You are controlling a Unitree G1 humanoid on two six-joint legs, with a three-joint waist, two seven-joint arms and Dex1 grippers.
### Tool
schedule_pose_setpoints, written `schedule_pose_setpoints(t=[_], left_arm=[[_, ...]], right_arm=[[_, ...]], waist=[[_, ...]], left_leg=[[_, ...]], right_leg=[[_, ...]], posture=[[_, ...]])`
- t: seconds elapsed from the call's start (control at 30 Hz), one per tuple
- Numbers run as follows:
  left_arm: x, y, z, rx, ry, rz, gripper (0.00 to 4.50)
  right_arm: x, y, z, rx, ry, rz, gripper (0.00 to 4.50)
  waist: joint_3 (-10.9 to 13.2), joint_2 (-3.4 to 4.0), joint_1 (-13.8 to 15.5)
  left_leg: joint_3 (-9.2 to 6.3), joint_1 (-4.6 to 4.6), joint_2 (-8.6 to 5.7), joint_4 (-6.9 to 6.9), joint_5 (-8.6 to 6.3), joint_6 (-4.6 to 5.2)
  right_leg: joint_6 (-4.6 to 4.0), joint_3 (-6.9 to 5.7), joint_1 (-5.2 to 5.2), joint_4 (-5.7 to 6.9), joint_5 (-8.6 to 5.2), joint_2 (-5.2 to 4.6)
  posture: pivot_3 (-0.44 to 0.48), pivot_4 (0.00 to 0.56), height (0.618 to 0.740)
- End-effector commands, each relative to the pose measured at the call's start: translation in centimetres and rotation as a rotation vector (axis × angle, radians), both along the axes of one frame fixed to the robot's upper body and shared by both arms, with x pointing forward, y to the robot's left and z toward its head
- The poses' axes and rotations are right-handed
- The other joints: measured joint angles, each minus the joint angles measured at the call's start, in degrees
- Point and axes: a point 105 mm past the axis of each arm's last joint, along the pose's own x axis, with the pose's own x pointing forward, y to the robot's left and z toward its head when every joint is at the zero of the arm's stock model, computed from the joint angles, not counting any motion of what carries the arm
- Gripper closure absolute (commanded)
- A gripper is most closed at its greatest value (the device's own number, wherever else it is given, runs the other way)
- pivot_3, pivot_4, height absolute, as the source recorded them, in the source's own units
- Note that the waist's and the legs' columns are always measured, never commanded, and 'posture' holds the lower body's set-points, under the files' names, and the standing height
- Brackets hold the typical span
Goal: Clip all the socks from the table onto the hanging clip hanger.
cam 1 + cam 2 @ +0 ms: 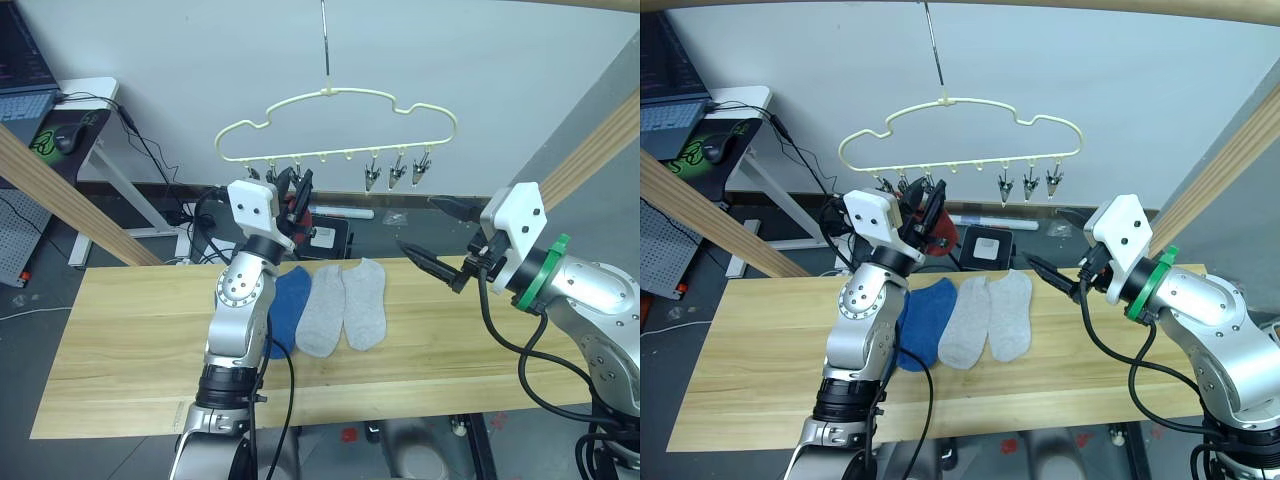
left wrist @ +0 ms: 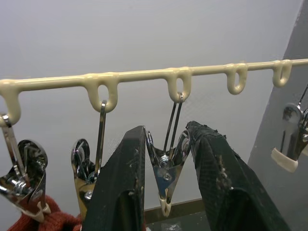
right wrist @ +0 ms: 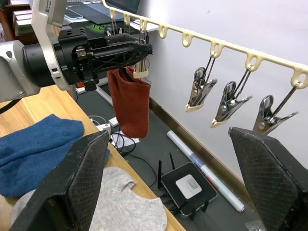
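The pale yellow clip hanger (image 1: 335, 125) hangs from a metal hook above the far edge of the table (image 1: 120, 340). My left gripper (image 2: 166, 144) is raised to the hanger's left clips. It is open, with its fingers on either side of one metal clip (image 2: 164, 178). A rust red sock (image 3: 130, 101) hangs from the clip beside it. On the table lie a blue sock (image 1: 288, 305) and two light grey socks (image 1: 322, 312) (image 1: 364, 300), side by side. My right gripper (image 1: 440, 238) hovers wide open and empty to their right, below three free clips (image 1: 397, 175).
Slanted wooden poles cross at the left (image 1: 60, 190) and right (image 1: 590, 150). A white desk with a laptop (image 1: 30, 95) stands at the far left. A black box (image 3: 187, 185), cables and a white tube (image 3: 207, 171) lie on the floor behind the table.
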Motion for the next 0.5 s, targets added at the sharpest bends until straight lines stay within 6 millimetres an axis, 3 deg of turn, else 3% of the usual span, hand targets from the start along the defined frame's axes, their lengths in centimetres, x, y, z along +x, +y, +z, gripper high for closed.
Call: schedule_pose_setpoints(t=[0.03,0.2,0.37,0.5], left_arm=[[-0.57,-0.15,1.56,-0.011,-0.06,-0.014,2.99],[-0.58,-0.13,1.59,-0.012,-0.059,-0.017,2.99],[-0.64,-0.1,1.83,-0.011,-0.068,-0.019,3.96],[-0.73,-0.19,1.92,-0.007,-0.072,-0.024,4.23]], right_arm=[[-0.52,0.33,0.64,-0.012,-0.047,0.021,0.33],[-0.45,0.39,0.53,-0.015,-0.047,0.024,0.33],[-0.45,0.43,0.42,-0.021,-0.048,0.025,0.33],[-0.45,0.44,0.26,-0.028,-0.048,0.025,0.33]], waist=[[0.0,0.0,0.0],[0.0,0.0,0.0],[0.0,0.0,0.0],[0.0,0.0,0.0]], left_leg=[[0.0,0.0,0.0,0.0,0.0,0.0],[0.0,0.0,0.0,0.01,0.0,0.0],[0.0,0.0,0.0,0.02,0.0,0.0],[0.0,0.0,0.0,0.03,0.0,0.0]], right_leg=[[0.0,0.0,0.0,0.0,0.0,0.0],[0.0,0.0,0.0,0.0,0.0,0.0],[0.0,0.0,0.0,0.01,0.0,0.0],[0.0,0.0,0.0,0.01,0.0,0.0]], posture=[[-0.233,0.288,0.74],[-0.23,0.286,0.74],[-0.23,0.286,0.74],[-0.23,0.286,0.74]])
